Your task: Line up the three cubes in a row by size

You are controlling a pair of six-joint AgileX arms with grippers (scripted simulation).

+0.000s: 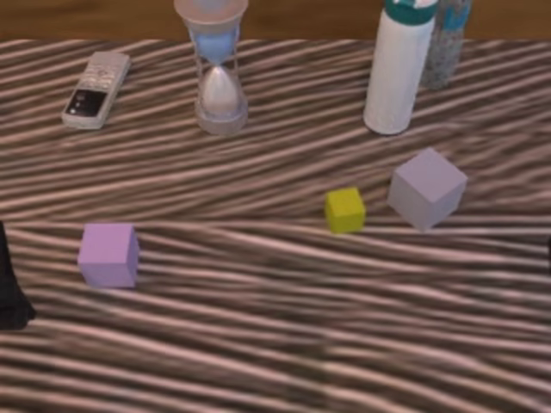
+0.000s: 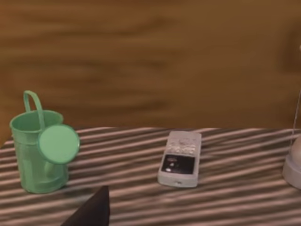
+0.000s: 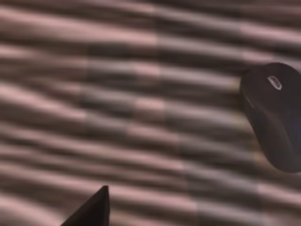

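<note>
A: Where do your three cubes sit?

B: You have the medium lilac-purple matte cube (image 1: 108,254) toward the table's left, well apart from the other two. The small yellow matte cube (image 1: 344,210) lies right of centre, and the largest pale greyish-lavender matte cube (image 1: 426,188) stands just beside it on the right, turned at an angle, not touching.

A: And your arms?

B: Your left arm (image 1: 12,288) shows only as a dark shape at the left edge, near the lilac cube. How its fingers stand, you cannot tell; one dark fingertip (image 2: 91,211) alone shows in its wrist view. Your right arm is out of the top view, and its wrist view gives one fingertip (image 3: 90,210) over the striped tablecloth (image 1: 275,344), so you cannot tell there either.

A: What else is around?

B: A grey handset phone (image 1: 95,89), a clear hourglass (image 1: 219,69), a white bottle with a teal cap (image 1: 399,64), a green watering can (image 2: 41,149) and a black computer mouse (image 3: 275,115).
</note>
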